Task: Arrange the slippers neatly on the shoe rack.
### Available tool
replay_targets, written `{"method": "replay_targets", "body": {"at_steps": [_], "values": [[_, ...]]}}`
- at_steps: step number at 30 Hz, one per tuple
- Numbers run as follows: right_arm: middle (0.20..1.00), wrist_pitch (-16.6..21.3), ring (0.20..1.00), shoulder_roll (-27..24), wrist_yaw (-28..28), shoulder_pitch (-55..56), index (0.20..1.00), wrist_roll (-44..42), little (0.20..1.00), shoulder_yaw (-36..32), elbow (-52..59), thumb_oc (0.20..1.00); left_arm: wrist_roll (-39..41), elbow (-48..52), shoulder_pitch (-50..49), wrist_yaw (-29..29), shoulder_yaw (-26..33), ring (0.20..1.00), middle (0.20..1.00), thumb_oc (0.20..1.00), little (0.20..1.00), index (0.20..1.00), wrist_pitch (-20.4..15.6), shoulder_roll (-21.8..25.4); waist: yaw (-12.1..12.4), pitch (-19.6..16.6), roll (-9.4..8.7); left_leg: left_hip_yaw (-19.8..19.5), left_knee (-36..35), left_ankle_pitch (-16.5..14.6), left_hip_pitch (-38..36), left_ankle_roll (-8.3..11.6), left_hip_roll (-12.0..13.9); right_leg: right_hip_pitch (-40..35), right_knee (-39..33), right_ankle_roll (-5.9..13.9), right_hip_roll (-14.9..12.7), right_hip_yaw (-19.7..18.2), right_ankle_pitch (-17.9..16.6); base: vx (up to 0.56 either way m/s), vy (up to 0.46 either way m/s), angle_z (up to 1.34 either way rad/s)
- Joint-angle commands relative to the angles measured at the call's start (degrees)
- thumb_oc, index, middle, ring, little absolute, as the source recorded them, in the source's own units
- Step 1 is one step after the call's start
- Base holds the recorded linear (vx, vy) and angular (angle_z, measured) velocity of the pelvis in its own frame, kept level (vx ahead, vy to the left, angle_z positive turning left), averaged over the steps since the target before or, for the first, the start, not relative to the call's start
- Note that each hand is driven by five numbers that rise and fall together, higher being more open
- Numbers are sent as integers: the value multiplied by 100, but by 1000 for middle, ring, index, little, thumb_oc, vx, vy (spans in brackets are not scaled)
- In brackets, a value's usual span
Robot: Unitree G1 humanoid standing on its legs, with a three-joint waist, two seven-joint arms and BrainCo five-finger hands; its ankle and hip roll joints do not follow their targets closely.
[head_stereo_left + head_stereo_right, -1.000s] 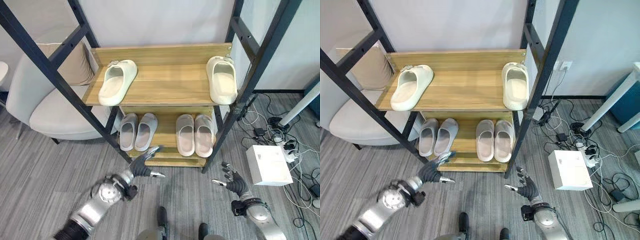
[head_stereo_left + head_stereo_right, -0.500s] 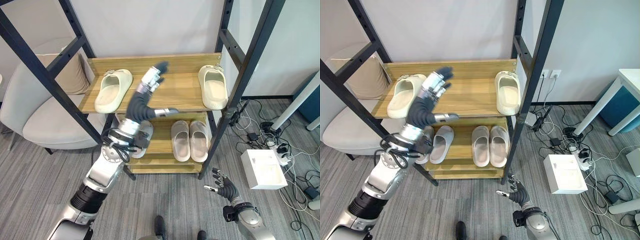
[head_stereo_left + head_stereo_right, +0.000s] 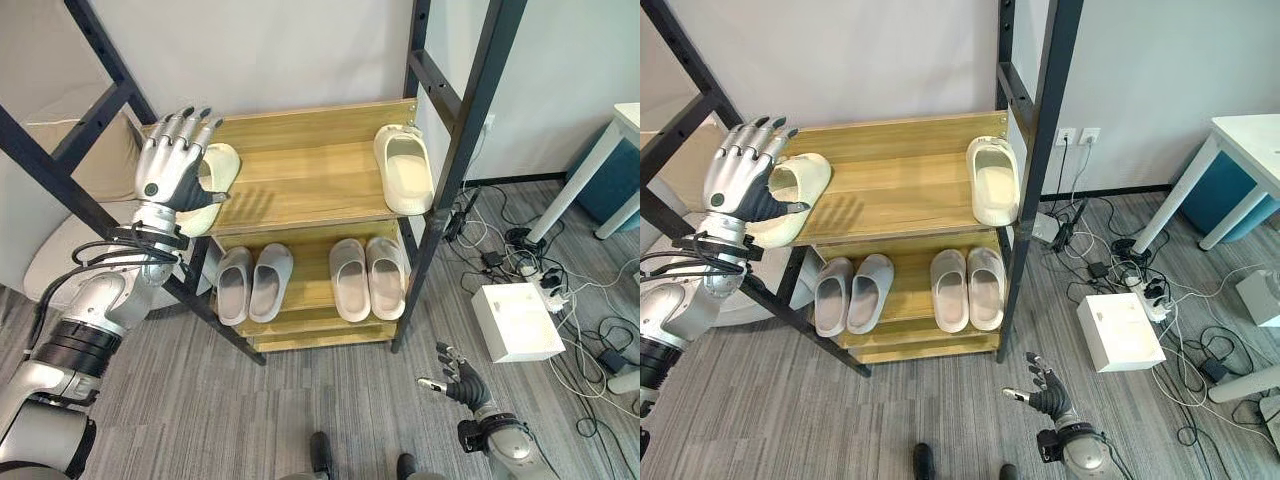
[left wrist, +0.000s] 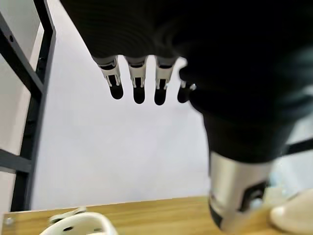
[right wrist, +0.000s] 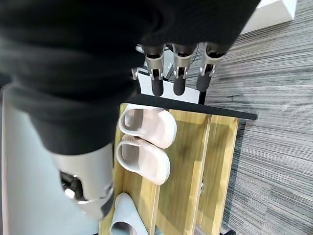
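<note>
My left hand [image 4: 161, 58] hangs over the wooden shelf [image 4: 156, 215] before a pale wall [image 4: 112, 152], fingers [image 4: 139, 90] straight, thumb [image 4: 239, 196] apart at four o'clock. A cream slipper [image 4: 80, 224] lies at seven o'clock, another pale slipper [image 4: 293, 218] at five; a black rack post [image 4: 30, 112] stands at nine.

cream slippers [image 3: 405, 167] top shelf, apart | shoe rack [image 3: 300, 180] wooden
</note>
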State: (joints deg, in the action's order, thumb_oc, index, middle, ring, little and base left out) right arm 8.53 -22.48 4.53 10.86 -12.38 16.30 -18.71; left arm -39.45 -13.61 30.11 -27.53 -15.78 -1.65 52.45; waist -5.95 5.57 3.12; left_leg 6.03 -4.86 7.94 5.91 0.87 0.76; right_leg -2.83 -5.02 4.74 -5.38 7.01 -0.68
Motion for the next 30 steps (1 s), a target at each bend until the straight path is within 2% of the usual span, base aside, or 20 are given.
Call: {"method": "replay_targets", "body": {"at_steps": [1,4,7,12,19,22,26,27,30], "values": [[1000,334,1000,-76,-12,-307,1000,48,1000,-20,539,1000,-317,-523,1238,-322,83,1000,1000,1000,1000,1000,489,218,-30,230,-166,-119,-14,-959,-683,409,392,142,2,659,-513,151,-66,40,54,-11],[1000,328,1000,-93,-23,-302,1000,67,1000,-4,582,1000,-382,-768,1472,-335,-69,1000,1000,1000,1000,1000,610,286,-56,251,-174,-98,-14,-967,-662,400,384,186,2,668,-516,127,-76,14,24,-9],[1000,344,1000,-137,-27,-257,1000,64,1000,-38,659,1000,-533,-1322,2055,-299,-439,1000,1000,1000,1000,1000,873,597,-150,305,-194,-7,-14,-990,-611,374,376,324,2,703,-513,29,-124,22,48,-4],[1000,372,1000,-147,-6,-240,1000,22,1000,-97,653,1000,-621,-1901,2555,-257,-870,1000,1000,1000,1000,1000,1045,787,-218,352,-241,121,-14,-995,-549,357,378,482,2,739,-505,-98,-181,13,40,-18],[1000,404,1000,-124,10,-221,1000,-38,1000,-119,690,1000,-675,-2372,2972,-145,-1318,1000,1000,1000,1000,1000,1110,976,-250,423,-312,221,-14,-1007,-499,326,376,626,2,771,-496,-197,-246,8,32,-12],[1000,399,1000,-42,18,-227,1000,-68,1000,-111,671,1000,-530,-2303,2926,-235,-1178,1000,1000,1000,1000,1000,1101,993,-217,447,-353,236,-14,-1000,-465,326,378,673,2,777,-506,-198,-268,-2,15,-3],[1000,346,1000,36,28,-214,1000,-23,1000,-64,633,1000,-108,-1694,2503,-456,-586,1000,1000,1000,1000,1000,912,836,-133,448,-380,151,-14,-1023,-460,320,344,638,2,758,-529,-130,-242,5,-1,1],[1000,330,1000,43,27,-216,1000,35,1000,-26,637,1000,-3,-1301,2201,-550,-199,1000,1000,1000,1000,1000,847,730,-109,429,-354,119,-14,-1040,-480,318,334,593,2,751,-540,-81,-218,23,-2,6],[1000,325,1000,33,27,-238,1000,96,1000,-1,632,1000,26,-1108,1991,-657,63,1000,1000,1000,1000,1000,843,680,-70,409,-330,81,-14,-1056,-506,316,325,545,2,741,-550,-41,-197,9,3,2]]}}
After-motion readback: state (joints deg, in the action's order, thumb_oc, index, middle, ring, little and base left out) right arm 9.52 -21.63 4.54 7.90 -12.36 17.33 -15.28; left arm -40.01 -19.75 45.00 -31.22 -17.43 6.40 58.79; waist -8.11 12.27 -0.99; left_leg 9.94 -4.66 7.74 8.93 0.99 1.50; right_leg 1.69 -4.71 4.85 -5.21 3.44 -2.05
